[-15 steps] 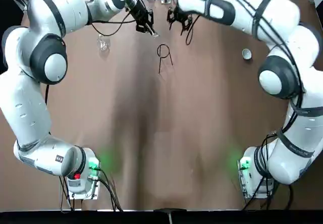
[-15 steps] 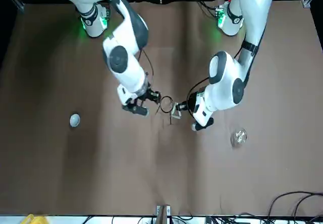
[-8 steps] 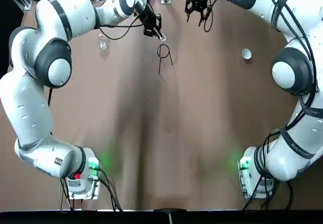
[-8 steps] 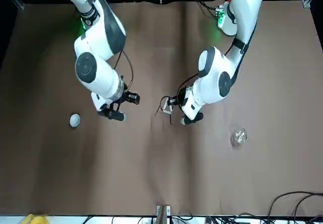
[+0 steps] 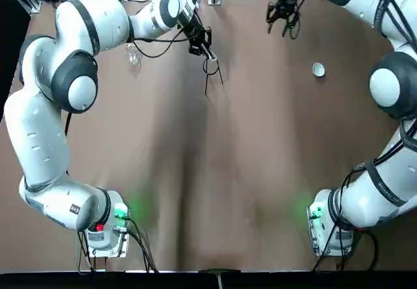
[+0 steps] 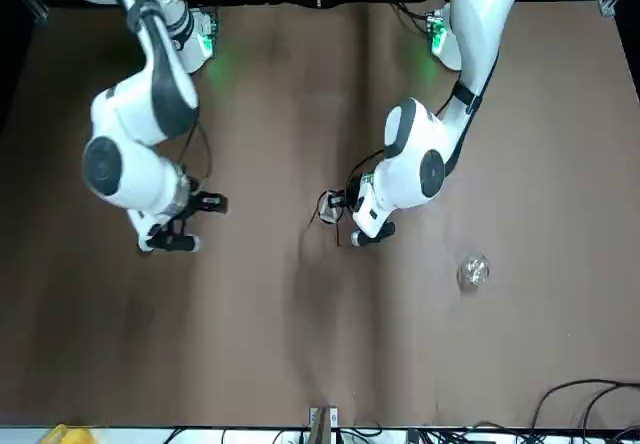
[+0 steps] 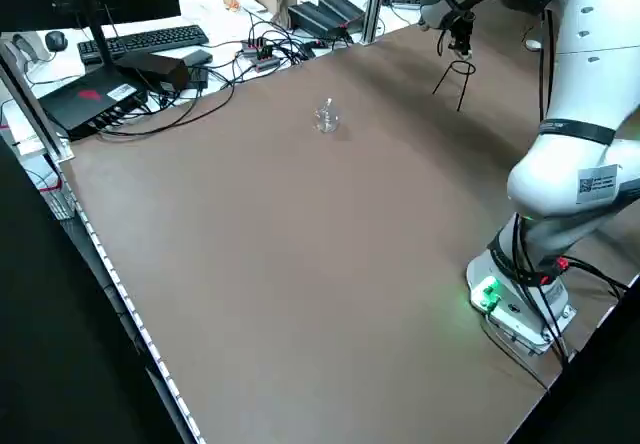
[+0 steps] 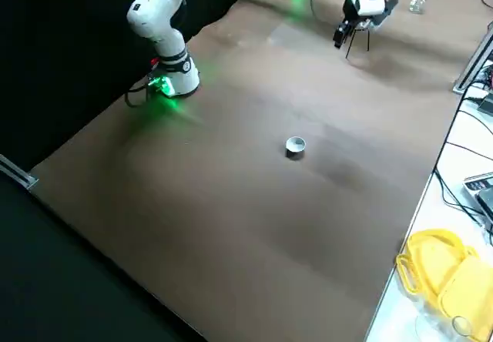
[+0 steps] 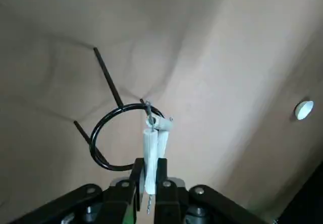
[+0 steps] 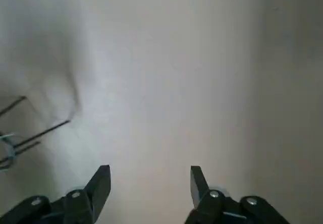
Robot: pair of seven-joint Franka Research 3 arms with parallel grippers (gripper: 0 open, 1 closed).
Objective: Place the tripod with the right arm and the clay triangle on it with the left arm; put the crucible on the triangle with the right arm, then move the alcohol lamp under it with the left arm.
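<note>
Your left pincer [image 9: 146, 171] is clamped on the clay triangle [image 9: 151, 142], gripping it edge-on so it hangs just above the tripod [image 9: 118, 135]'s ring. In the left wrist view the white triangle sits over the ring's rim, with its wire tips touching or nearly touching the ring; you can't tell which. In the top view the same left pincer [image 5: 207, 49] is at the far middle of the table [image 5: 208, 172], right over the tripod [image 5: 211, 73]. The tripod stands upright on its three legs, as the left side view shows [image 7: 453, 76].

Your right pincer [image 10: 149, 181] is apart and holds nothing, with bare table between its fingers [image 10: 101, 181]. It hovers at the far edge of the table [image 5: 285, 15], between the tripod and the crucible [image 5: 318, 69], well apart from both. In the front view it sits at [image 6: 178, 232], off to the side of the tripod [image 6: 328, 207].

The crucible rests alone on the table on your right side, seen clearly in the right side view [image 8: 295, 147]. The alcohol lamp [image 5: 133, 56] stands on the table on your left side, near the left arm's forearm and apart from the tripod; the front view shows it at [image 6: 472, 271], the left side view at [image 7: 326, 118].
</note>
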